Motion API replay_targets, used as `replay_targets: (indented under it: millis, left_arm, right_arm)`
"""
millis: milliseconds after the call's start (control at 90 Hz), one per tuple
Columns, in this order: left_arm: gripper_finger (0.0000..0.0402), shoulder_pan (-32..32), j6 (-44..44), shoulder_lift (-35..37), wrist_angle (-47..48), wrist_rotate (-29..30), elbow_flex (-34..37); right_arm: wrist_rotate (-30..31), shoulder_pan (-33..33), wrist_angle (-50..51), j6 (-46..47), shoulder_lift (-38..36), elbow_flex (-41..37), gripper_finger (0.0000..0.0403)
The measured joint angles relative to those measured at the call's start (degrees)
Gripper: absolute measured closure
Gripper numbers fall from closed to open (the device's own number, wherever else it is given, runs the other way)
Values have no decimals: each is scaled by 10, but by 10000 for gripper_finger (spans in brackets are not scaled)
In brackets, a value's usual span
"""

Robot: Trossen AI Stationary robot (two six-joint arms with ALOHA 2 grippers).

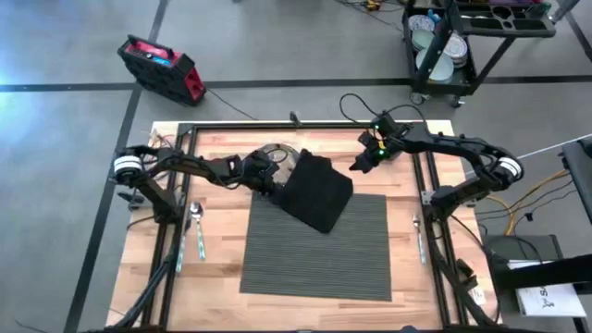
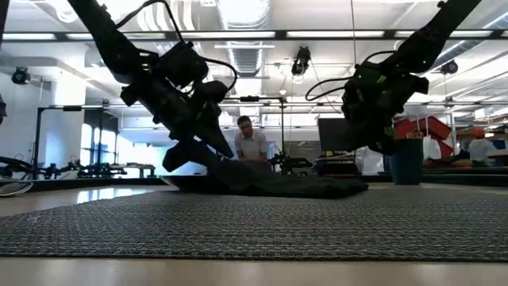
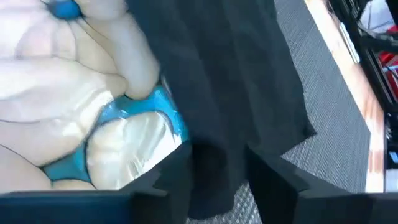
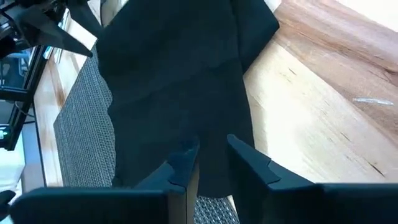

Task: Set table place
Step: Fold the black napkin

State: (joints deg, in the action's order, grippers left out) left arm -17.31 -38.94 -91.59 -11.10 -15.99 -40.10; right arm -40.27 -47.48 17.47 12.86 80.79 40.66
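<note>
A black napkin (image 1: 316, 192) lies crumpled over the far left part of the dark grey ribbed placemat (image 1: 314, 254) on the wooden table (image 1: 222, 277). Its far end drapes over a white plate with a blue rim (image 3: 74, 93). My left gripper (image 1: 271, 185) is at the napkin's left edge, beside the plate, open around the cloth. Above the napkin's far right corner my right gripper (image 1: 359, 165) hangs open. In the low view that gripper (image 2: 379, 139) stands clear above the cloth. My left gripper has the napkin's left edge (image 3: 217, 149) between its two fingers, coming slanting down from the table's left. The cloth rises a little to the fingers (image 2: 214, 159), while the rest of it lies slack on the placemat and the plate. One layer or several, I cannot tell.
A spoon (image 1: 197, 227) lies on the wood left of the placemat and another piece of cutlery (image 1: 418, 236) lies right of it. The black frame tubes (image 1: 176, 231) run along both sides. The placemat's near half is bare.
</note>
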Motion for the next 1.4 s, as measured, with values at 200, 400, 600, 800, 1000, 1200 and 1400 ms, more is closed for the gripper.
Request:
replay_targets:
  millis: [200, 400, 600, 800, 1000, 1200, 1400]
  left_arm:
    - [377, 0, 1, 0, -5, -2, 0]
    - [400, 1, -6, 7, -16, -29, 0]
    - [401, 2, -1, 44, 34, -49, 0]
    - [401, -14, 53, 121, 176, 29, -1]
    - [402, -47, 85, 203, 251, 152, -1]
    - [402, -64, 90, 223, 244, 181, -1]
    - [402, -65, 97, 199, 245, 195, -1]
  right_arm:
    - [0, 0, 0, 0, 0, 0, 354]
    - [0, 0, 0, 0, 0, 0, 348]
    - [0, 0, -1, 0, 0, 0, 336]
    - [0, 0, -2, 0, 0, 0, 333]
    - [0, 0, -16, 8, 0, 0, 347]
    - [0, 15, -34, 28, 0, 0, 351]
    - [11, 38, -46, 36, 0, 0, 329]
